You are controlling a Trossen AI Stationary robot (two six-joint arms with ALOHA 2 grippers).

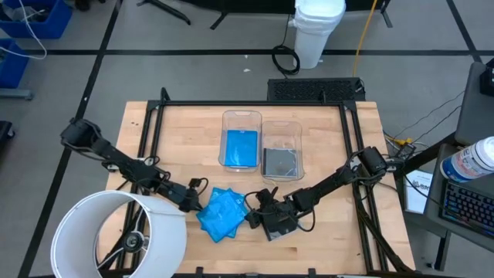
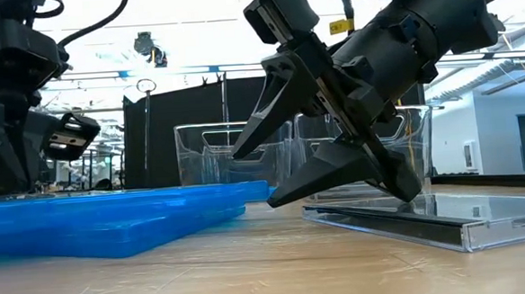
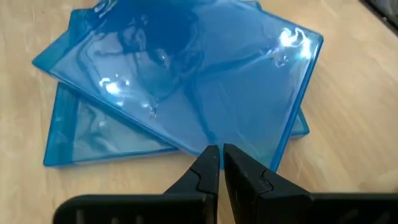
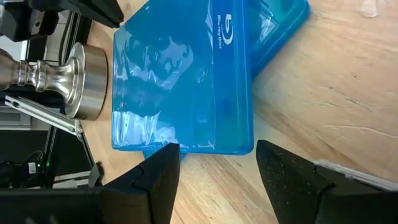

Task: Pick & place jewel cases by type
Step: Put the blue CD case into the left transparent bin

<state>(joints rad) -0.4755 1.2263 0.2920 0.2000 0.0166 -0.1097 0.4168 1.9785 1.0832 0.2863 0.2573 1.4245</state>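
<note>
Two translucent blue jewel cases (image 1: 220, 215) lie stacked askew on the wooden table, near its front edge. A smoky dark jewel case (image 1: 279, 225) lies flat just to their right. My left gripper (image 1: 202, 205) is shut, its tips (image 3: 219, 152) at the top blue case's (image 3: 180, 81) left edge. My right gripper (image 1: 258, 208) is open and rolled on its side, one finger above the other (image 2: 253, 176). It stands over the dark case (image 2: 428, 217), facing the blue stack's right edge (image 4: 186, 146). My left gripper's shut fingertips (image 3: 211, 155) stand at the top blue case's edge (image 3: 199, 140), slanting down from the table's left. Whether they touch it I cannot tell. My right gripper's lower finger (image 2: 336, 175) hovers close over the dark case, and contact cannot be told.
Two clear bins stand side by side near the table's back edge: the left one (image 1: 241, 114) holds a blue case (image 1: 241, 148), the right one (image 1: 282, 122) a dark case (image 1: 279, 162). A large white round shade (image 1: 120, 235) overhangs the front left corner. A black frame (image 1: 154, 131) borders the table.
</note>
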